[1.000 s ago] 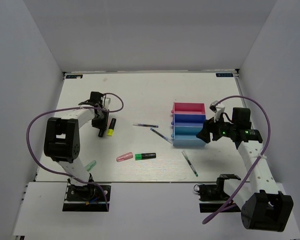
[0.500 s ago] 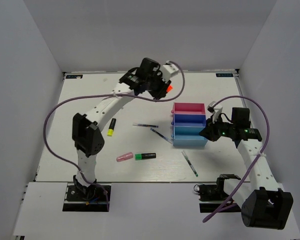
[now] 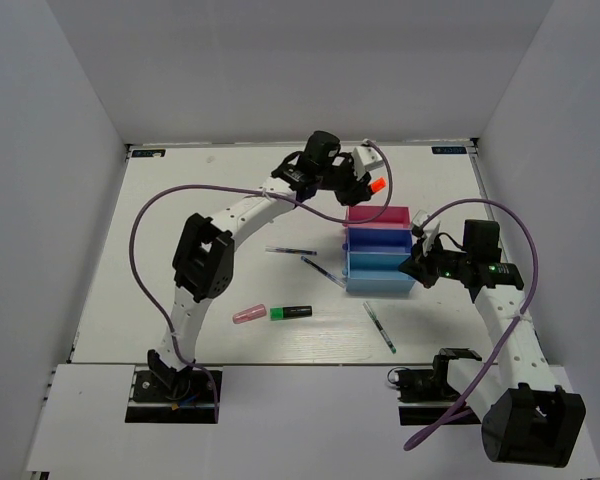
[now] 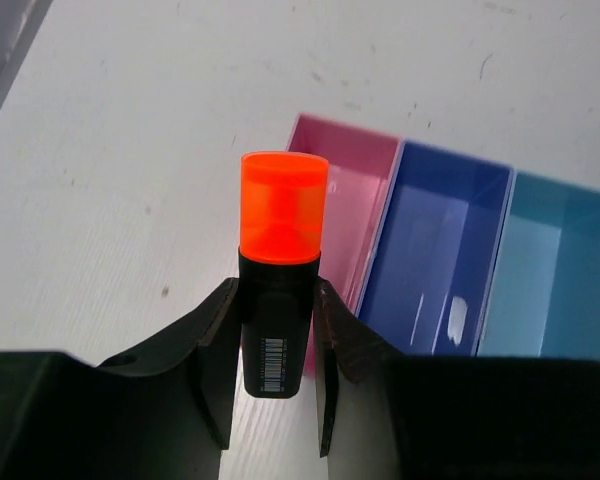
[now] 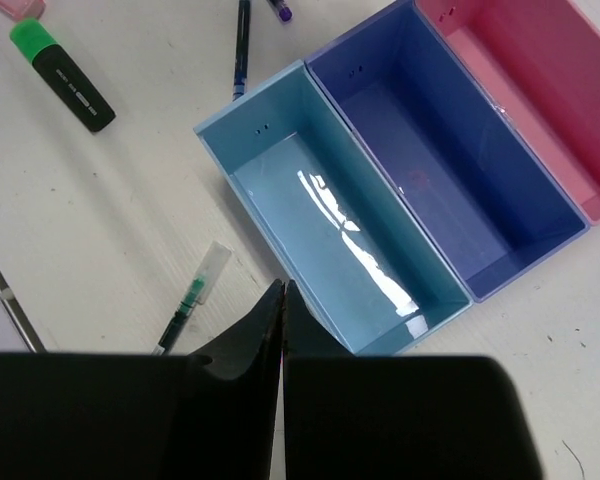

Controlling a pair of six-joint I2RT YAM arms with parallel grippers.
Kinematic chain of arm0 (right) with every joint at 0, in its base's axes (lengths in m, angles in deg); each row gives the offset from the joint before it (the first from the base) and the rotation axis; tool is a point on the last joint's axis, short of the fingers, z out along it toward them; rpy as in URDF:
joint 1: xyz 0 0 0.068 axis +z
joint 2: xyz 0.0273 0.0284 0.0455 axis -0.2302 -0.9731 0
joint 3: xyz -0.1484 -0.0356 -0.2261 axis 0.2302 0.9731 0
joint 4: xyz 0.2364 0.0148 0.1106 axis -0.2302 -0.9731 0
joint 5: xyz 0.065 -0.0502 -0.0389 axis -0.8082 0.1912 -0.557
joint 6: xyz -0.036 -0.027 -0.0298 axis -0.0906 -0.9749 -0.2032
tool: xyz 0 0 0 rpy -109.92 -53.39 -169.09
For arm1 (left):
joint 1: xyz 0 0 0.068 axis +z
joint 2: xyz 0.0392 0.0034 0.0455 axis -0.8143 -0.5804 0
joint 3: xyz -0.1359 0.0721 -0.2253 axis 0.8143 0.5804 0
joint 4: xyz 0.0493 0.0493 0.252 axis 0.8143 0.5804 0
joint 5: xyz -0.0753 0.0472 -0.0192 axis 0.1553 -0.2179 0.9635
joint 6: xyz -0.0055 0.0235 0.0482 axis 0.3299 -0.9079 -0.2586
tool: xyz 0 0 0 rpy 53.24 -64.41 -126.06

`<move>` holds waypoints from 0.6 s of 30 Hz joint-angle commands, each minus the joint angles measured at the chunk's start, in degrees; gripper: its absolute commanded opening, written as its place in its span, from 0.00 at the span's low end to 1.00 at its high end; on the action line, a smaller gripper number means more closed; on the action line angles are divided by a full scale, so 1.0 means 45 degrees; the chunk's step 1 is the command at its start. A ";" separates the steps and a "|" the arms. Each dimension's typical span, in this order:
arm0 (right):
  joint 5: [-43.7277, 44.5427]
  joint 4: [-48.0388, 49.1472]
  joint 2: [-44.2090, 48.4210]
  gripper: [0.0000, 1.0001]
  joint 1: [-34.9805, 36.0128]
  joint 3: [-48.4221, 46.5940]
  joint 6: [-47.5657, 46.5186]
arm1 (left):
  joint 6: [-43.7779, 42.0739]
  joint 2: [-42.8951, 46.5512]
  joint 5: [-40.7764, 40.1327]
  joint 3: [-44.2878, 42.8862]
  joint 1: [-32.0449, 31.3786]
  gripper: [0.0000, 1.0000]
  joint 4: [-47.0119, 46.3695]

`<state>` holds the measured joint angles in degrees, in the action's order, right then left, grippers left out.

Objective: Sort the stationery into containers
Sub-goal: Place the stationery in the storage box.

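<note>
Orange-capped black highlighter [image 4: 275,330], pink tray [image 4: 355,195], purple-blue tray [image 4: 435,235]

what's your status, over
Left hand shut on orange highlighter, near pink tray. Right hand shut, empty, by light blue tray. Nothing in the way.

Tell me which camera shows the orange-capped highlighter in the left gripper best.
Left wrist: the highlighter fills the centre, black body clamped between the fingers, orange cap beside the pink tray. Top external shows only a small orange tip; right wrist shows none of it.
</note>
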<state>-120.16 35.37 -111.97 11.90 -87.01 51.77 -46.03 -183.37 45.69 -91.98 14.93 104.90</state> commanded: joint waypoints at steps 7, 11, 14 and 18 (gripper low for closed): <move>0.0180 0.0076 0.0281 0.00 -0.0038 -0.0021 -0.0506 | 0.1563 -0.1622 0.0947 -0.1028 -0.0439 0.00 -0.3250; 0.0141 0.0056 0.0263 0.00 -0.0019 -0.0040 -0.0467 | 0.1818 -0.1936 0.0440 -0.0891 -0.0459 0.00 -0.3837; 0.0141 -0.0021 0.0321 0.00 -0.0019 -0.0060 -0.0447 | 0.1780 -0.2092 0.0069 -0.0736 -0.0439 0.01 -0.3876; 0.0121 0.0017 0.0360 0.07 -0.0038 -0.0040 -0.0369 | 0.2014 -0.1996 -0.0477 -0.0249 -0.0420 0.39 -0.4208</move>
<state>-119.30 35.33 -111.36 11.88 -87.01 50.50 -38.11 -194.30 45.41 -94.34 13.16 89.10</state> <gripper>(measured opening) 0.050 0.396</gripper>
